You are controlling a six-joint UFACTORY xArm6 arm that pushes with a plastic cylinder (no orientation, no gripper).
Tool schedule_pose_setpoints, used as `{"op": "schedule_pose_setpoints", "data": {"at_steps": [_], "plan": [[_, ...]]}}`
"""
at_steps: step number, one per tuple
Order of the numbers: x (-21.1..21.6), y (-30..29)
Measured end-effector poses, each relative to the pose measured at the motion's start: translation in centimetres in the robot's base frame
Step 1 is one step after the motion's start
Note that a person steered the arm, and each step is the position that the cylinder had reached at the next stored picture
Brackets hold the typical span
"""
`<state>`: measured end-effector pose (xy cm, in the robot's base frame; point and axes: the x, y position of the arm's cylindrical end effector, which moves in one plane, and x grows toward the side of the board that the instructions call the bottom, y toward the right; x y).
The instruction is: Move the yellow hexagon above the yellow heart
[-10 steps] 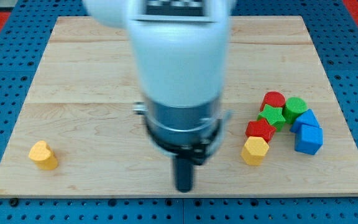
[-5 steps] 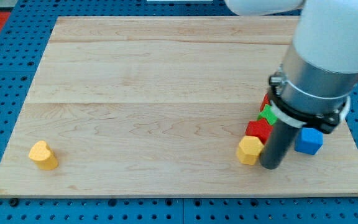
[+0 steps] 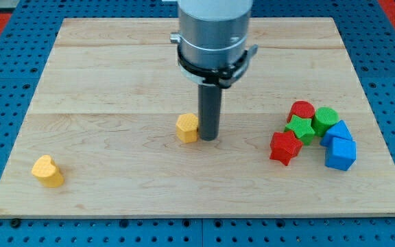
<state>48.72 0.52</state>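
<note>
Yellow hexagon [image 3: 187, 127], a small, low six-sided block with a flat top face paler than its orange-tinted sides, stands flat near the middle of the bench [image 3: 115, 75]. My tip [image 3: 208, 138] stands just beside it on the view's right, touching or nearly so; the rod is a plain pusher, so this tool has no jaws to open or clench and grasps nothing.

The yellow heart [image 3: 48, 171] lies well apart, near the bench's lower-left corner. The hexagon's goal, the spot above the heart, is bare wood.

Risks, as judged from this layout: contact is at one side only, so a push whose line misses the block's centre would likely turn the hexagon or let it slip off the tip towards the view's top or bottom. A push carried straight left without correction may end level with the wrong row, or run too far towards the bench's left edge. A line dropping towards the view's bottom could strike the heart and shift it.

At the view's right, well clear of this path, a cluster stands: red star [image 3: 284, 147], green star [image 3: 299, 127], red cylinder [image 3: 301, 110], green cylinder [image 3: 325, 117] and two blue blocks [image 3: 339, 145].
</note>
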Motion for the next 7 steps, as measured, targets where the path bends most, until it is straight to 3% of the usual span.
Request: {"op": "schedule_pose_setpoints", "data": {"at_steps": [5,7], "plan": [[-6.0,-11.7],[-5.9,-12.0]]}}
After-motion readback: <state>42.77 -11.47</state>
